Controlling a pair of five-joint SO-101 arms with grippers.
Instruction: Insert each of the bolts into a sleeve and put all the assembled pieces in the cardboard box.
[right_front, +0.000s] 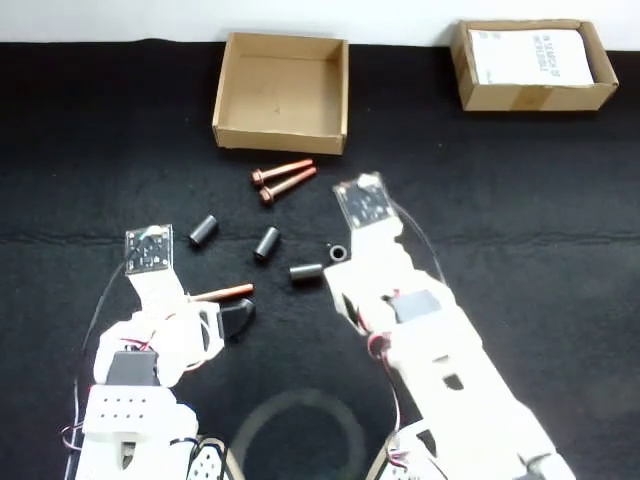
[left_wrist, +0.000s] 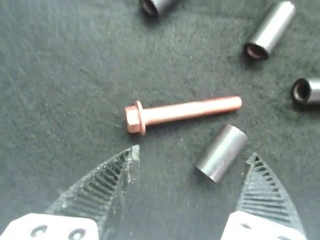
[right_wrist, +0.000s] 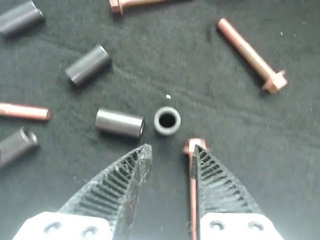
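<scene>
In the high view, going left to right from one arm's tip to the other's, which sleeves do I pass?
First sleeve, on its side → second sleeve, on its side → third sleeve, on its side → upright sleeve, bore facing up.

The cardboard box (right_front: 280, 135) sits at 12 o'clock on the table (right_front: 520, 200), with 2 bolts (right_front: 285, 172) just at its 6. Further toward 6 lie 3 sleeves (right_front: 266, 243). A 4th sleeve (right_front: 338, 253) stands upright just before my right gripper (right_wrist: 172, 148). At 8, another bolt (right_front: 225, 293) lies just beyond my left gripper (left_wrist: 194, 154).

Black cloth tabletop (right_front: 520, 250); pale strip (right_front: 100, 20), perhaps wall, behind.
</scene>
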